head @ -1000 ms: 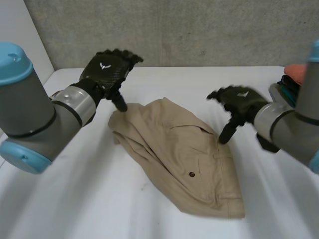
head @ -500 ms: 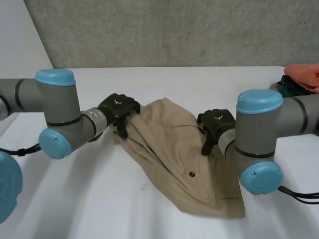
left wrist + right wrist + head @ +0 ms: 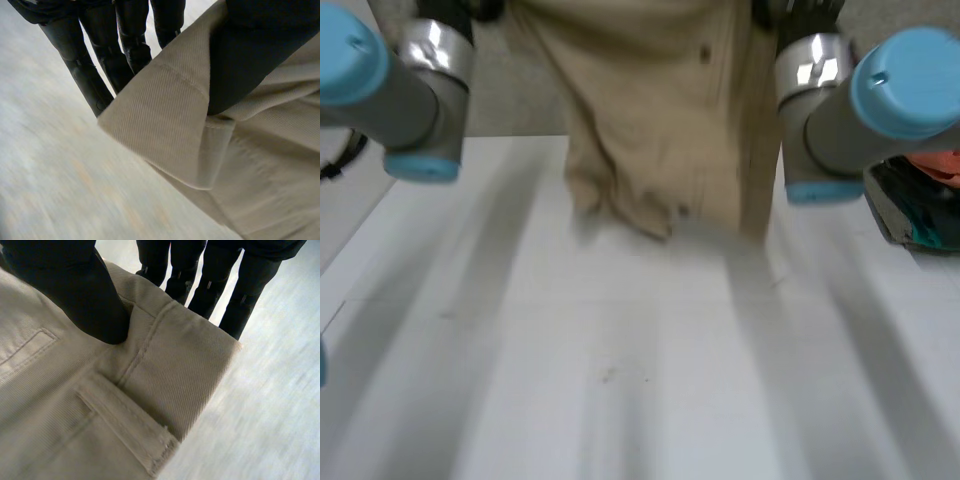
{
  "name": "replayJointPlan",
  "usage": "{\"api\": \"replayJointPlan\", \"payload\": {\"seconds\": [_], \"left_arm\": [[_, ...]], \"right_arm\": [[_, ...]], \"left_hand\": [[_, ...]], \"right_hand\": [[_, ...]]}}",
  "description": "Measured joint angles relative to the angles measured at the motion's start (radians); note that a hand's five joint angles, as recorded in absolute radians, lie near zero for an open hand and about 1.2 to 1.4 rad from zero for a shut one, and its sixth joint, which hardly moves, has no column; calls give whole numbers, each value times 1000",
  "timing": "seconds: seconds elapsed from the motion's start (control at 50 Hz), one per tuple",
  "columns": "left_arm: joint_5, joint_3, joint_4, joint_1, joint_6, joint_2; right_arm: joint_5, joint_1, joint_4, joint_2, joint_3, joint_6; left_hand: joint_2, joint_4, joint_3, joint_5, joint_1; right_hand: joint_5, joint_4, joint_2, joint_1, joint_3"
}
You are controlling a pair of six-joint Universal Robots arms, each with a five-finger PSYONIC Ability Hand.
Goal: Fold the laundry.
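My left hand and right hand now pinch the khaki trousers, lifted off the table to upper centre for spreading.

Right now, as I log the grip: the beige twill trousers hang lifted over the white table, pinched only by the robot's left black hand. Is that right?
Not only the left. The right wrist view shows the right hand pinching the beige twill trousers between thumb and fingers, as the left hand does. They do hang lifted over the white table.
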Motion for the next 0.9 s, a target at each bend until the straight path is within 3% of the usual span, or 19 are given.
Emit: {"api": "replayJointPlan", "payload": {"seconds": [0.08,0.2,0.34,0.48,0.6,0.66,0.72,0.9], "left_arm": [[18,-31,16,11,-86,74],[39,-244,-39,23,-110,162],[58,-612,-62,9,-58,233],[72,-966,-80,-24,73,267],[40,-1109,-143,-44,170,334],[14,-1151,-207,-51,202,400],[-2,-1158,-289,-51,207,462],[2,-1062,-532,-13,128,509]], "right_arm": [[-39,3,-91,-40,3,0],[-88,4,13,-48,65,0],[-134,-2,146,-25,235,-14],[-154,-8,281,20,415,-83],[-171,-14,404,2,527,-125],[-186,-15,447,-34,580,-131],[-197,-16,463,-78,633,-133],[-206,-17,417,-156,761,-130]], "left_hand": [[0,0,0,17,1],[2,0,0,17,2],[2,0,2,17,2],[-14,-14,-10,11,-1],[-347,-349,-336,-300,-328],[-706,-705,-688,-657,-683],[-905,-915,-898,-874,-872],[-951,-957,-942,-914,-899]], "right_hand": [[13,0,0,0,0],[21,0,0,0,0],[21,0,0,0,0],[21,1,0,0,0],[21,4,0,0,0],[21,4,0,0,0],[21,4,0,0,0],[19,4,0,0,0]]}}
